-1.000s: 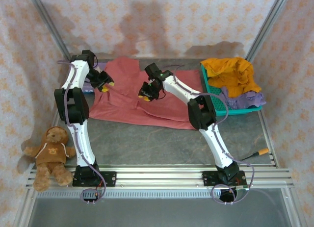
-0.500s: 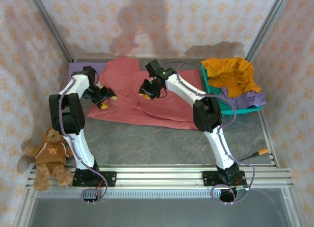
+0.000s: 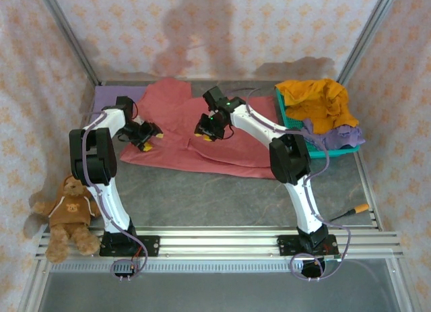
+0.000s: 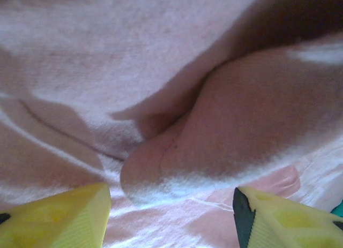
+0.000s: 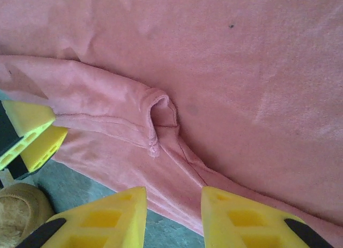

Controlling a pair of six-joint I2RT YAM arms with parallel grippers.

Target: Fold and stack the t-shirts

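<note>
Both the left gripper (image 4: 171, 205), astride a raised fold, and the right gripper (image 5: 174, 202), narrowly parted above a puckered hem, hover open over a dusty red cloth t-shirt (image 3: 178, 120), likely poised to pinch it for folding. The shirt lies spread across the far middle of the surface (image 3: 202, 191), long axis roughly left-right, one part reaching toward the far wall.

Dusty red t-shirt (image 5: 241, 71): soft matt cloth, fine fuzzy nap w/ stitched hem. Right pincer (image 5: 172, 205) fingers (image 5: 102, 221): smooth yellow plastic, slight sheen. Surface (image 3: 202, 197): grey, mottled, matt. Basket (image 3: 284, 108) at 2 o'clock: teal mesh plastic. Teddy bear (image 3: 71, 204) at 8 o'clock: brown plush. Front rail (image 3: 222, 241) at 6 o'clock: ribbed bare metal, dull shine.
</note>
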